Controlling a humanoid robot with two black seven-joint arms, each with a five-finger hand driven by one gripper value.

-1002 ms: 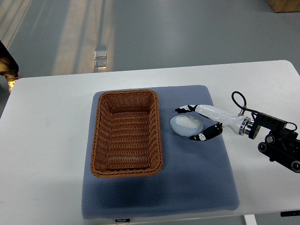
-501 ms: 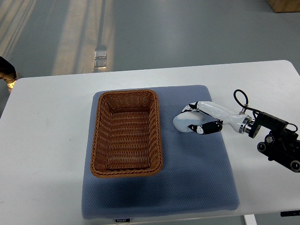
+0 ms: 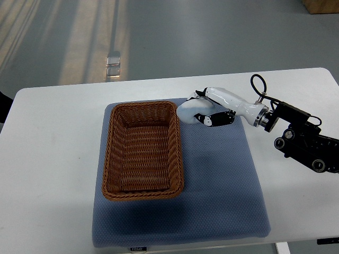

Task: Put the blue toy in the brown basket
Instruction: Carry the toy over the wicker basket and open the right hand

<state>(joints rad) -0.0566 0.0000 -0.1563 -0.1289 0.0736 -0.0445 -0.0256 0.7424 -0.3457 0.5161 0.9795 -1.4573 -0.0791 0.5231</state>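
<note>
gripping blue toy [image 3: 189,110] | right hand [image 3: 211,107] | beside brown basket [image 3: 142,149]

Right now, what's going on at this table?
The robot's right hand is gripping a pale blue toy and holding it just beside the far right corner of the brown wicker basket, which sits empty on a blue mat. The toy isn't in the basket yet. The left arm isn't visible.

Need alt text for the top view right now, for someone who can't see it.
The right hand grips the pale blue toy just beside the far right corner of the empty brown basket, which sits on a blue mat on a white table.
</note>
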